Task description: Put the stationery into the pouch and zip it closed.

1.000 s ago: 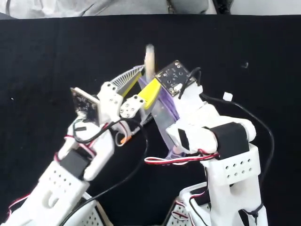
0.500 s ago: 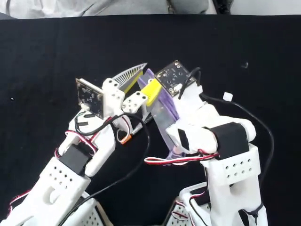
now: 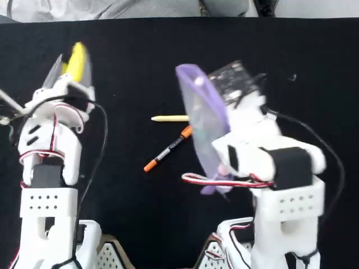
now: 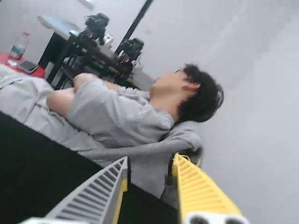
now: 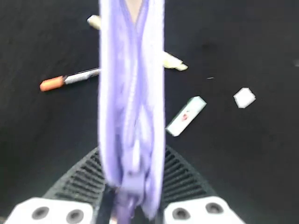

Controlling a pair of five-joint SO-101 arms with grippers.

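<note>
A translucent purple pouch [image 3: 202, 120] hangs above the table's middle with my right gripper [image 5: 133, 161] shut on its lower end; in the right wrist view the pouch [image 5: 131, 93] runs straight away from the jaws. On the black table [image 3: 129, 185] lie an orange-capped pen [image 3: 166, 150] and a cream stick [image 3: 168, 118], both just left of the pouch. The pen [image 5: 70, 80] and the stick [image 5: 174, 60] also appear beneath the pouch. My left gripper [image 3: 68, 56] is raised at the far left, open and holding nothing, its grey and yellow fingers [image 4: 201, 196] apart.
A white eraser [image 5: 186, 115] and a small white scrap [image 5: 244, 98] lie on the table to the right of the pouch. Both arm bases stand at the near edge. Bare cloth stretches between the left arm and the pen.
The left arm has swung away from the pouch to the far left and tipped upward, gripper open. The right arm lifted the pouch slightly rightward. The pen and cream stick now lie exposed.
</note>
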